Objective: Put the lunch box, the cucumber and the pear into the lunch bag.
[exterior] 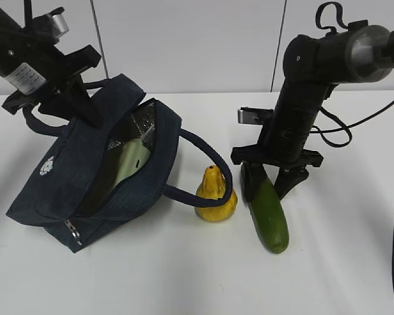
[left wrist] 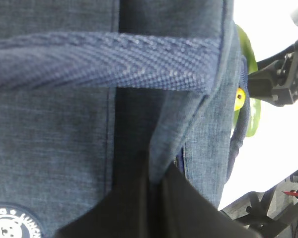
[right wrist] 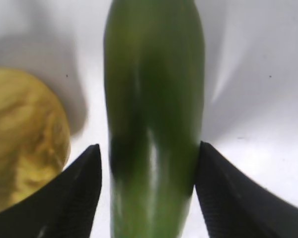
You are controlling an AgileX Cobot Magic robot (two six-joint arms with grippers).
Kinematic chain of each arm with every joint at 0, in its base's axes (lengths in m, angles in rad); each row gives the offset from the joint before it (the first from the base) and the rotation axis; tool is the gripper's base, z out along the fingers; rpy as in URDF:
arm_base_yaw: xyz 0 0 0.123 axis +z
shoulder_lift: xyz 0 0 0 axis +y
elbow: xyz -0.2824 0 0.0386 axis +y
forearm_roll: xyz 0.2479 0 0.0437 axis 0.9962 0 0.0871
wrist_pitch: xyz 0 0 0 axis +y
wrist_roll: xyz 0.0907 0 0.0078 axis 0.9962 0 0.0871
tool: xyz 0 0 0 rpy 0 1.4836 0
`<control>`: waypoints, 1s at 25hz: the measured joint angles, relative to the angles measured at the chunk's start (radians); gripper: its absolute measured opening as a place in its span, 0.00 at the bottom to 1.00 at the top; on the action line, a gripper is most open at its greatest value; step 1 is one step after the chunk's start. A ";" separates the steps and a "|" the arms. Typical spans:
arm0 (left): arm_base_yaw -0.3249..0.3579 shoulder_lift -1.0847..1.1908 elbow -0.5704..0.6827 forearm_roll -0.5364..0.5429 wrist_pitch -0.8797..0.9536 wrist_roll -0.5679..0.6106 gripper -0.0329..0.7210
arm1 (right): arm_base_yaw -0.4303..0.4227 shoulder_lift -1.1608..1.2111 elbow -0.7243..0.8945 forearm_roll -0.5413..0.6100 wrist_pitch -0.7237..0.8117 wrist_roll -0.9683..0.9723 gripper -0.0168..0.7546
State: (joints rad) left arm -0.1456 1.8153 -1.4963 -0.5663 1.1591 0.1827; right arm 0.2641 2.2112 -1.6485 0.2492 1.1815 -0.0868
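Black ribbed pads: the right gripper (right wrist: 148, 193) straddles the cucumber (right wrist: 153, 114), jaws apart; the right pad looks to touch the skin, and a thin gap shows at the left pad, so it is not yet clamped.
Cucumber: dark green, lying flat on the white table (exterior: 184, 275), its near end between the right gripper's (exterior: 274, 176) fingers, the rest running away from the wrist toward the table's front edge.
Pear: the pear (exterior: 216, 195) sits just left of that gripper, near the cucumber but apart from it, under the bag's front handle loop.
Left gripper: the left gripper (exterior: 79, 98) is at the rear rim of the lunch bag (exterior: 59, 190), beside its back handle; its jaws are closed, pinching the rim cloth.
Lunch box: the lunch box (exterior: 131, 161) lies inside the open bag, pale lid showing, well left of the right gripper.
Risk: the glossy, rounded cucumber may roll or squirt out if gripped near its end; it could tilt and knock the pear, or catch the handle loop on the way to the bag. If the left arm slackens, the mouth may sag shut.
Surface: plain white tabletop, matte, with soft shadows.
Room: pale wall panels behind; black cables trail at the right.
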 joint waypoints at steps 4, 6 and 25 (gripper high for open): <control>0.000 0.000 0.000 0.000 0.000 0.000 0.05 | 0.000 0.000 0.000 0.009 0.000 0.000 0.56; 0.000 0.000 0.000 0.000 0.000 0.000 0.05 | 0.000 0.000 0.000 0.015 0.000 0.000 0.51; 0.000 0.000 0.000 0.000 0.000 0.000 0.05 | 0.002 -0.110 -0.342 0.206 0.042 -0.029 0.49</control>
State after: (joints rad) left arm -0.1456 1.8153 -1.4963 -0.5663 1.1590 0.1827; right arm 0.2659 2.1009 -1.9908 0.4550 1.2238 -0.1157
